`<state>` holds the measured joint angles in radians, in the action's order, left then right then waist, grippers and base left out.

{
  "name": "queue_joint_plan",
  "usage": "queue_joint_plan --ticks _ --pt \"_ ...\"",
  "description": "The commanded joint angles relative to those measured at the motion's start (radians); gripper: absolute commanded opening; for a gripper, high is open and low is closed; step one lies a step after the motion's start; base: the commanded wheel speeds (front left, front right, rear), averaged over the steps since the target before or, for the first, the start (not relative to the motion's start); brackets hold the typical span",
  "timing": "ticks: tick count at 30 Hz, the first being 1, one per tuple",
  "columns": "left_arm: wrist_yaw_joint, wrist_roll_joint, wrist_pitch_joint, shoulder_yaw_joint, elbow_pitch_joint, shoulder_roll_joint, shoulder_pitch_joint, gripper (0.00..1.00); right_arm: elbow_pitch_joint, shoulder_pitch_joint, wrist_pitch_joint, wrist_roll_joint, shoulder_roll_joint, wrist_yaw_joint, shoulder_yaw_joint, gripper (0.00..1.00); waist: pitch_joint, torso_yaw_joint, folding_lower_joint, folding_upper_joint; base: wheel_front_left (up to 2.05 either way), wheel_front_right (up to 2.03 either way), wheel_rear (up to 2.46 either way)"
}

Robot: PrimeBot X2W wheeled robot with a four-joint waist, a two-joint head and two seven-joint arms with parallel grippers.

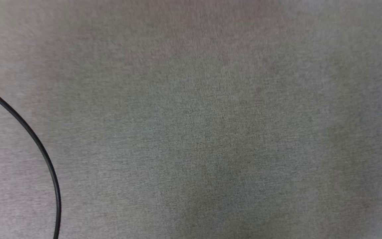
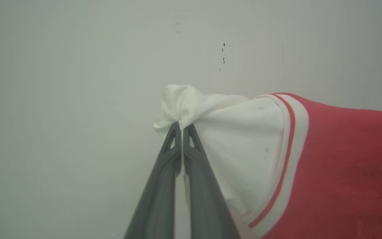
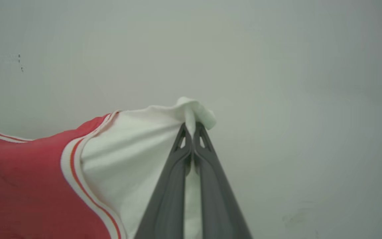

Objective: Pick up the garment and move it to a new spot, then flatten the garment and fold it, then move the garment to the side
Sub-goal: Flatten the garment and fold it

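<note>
- Looking down in the head view on a grey woven surface (image 1: 211,132), slightly blurred and faintly pinkish toward the top edge.
- Seeing a thin black cable (image 1: 35,139) curving across the lower left of that surface, from the left edge down to the bottom edge.
- Facing a pale, plain backdrop (image 2: 61,99) in both wrist views, marked with a few dark specks (image 2: 223,56); not being able to tell whether wall or tabletop.
- Clamping the left gripper (image 2: 181,127) tight on the bunched tip of a white sleeve (image 2: 244,149), both dark fingers (image 2: 158,199) pressed together with only a sliver of cloth between them.
- Gripping the second white sleeve (image 3: 128,156) the same way with the right gripper (image 3: 191,127), jaws closed on a small knot of white fabric poking past the fingertips.
- Holding the garment (image 2: 343,166) by its two sleeves, one per gripper, in front of the backdrop.
- Carrying the red body off the right edge of the left wrist view and off the left edge of the right wrist view, spanning between the two grippers.
- Showing red-and-white striped trim (image 2: 288,159) where each sleeve meets the red body.
- Drawing the sleeve cloth into creases fanning out from each pinch point.
</note>
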<state>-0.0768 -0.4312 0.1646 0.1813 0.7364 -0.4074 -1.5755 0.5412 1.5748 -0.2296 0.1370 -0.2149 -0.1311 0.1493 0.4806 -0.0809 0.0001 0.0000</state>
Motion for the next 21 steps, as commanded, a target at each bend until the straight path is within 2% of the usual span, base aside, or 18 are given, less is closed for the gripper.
queue_joint_plan --ticks 1,5,11,17,21 --pt "-0.002 0.003 0.005 0.0 0.018 -0.01 -0.013 0.0 0.022 0.02 0.011 -0.001 0.009 0.001 -0.012 0.0 0.057 -0.011 -0.0001 0.0 0.0 0.0 0.0" --pt "-0.004 0.014 0.028 0.009 0.058 -0.024 -0.037 0.0 0.078 0.062 0.047 0.018 0.026 0.001 -0.052 0.0 0.108 -0.015 -0.0001 0.0 0.0 0.0 0.0" --pt "-0.017 -0.002 0.065 0.008 0.132 -0.013 0.005 0.0 0.178 0.055 0.083 0.067 0.053 0.001 -0.137 0.0 0.142 -0.011 -0.0001 0.0 0.0 0.0 0.0" --pt "-0.029 -0.024 0.094 0.003 0.18 0.009 0.106 0.0 0.252 -0.039 0.063 0.151 0.071 0.001 -0.251 0.0 0.134 0.001 -0.0001 0.0 0.0 0.0 0.0" --pt "-0.036 -0.042 0.101 -0.014 0.178 0.022 0.218 0.0 0.267 -0.164 0.039 0.236 0.075 0.001 -0.32 0.0 0.104 0.012 -0.0001 0.0 0.0 0.0 0.0"
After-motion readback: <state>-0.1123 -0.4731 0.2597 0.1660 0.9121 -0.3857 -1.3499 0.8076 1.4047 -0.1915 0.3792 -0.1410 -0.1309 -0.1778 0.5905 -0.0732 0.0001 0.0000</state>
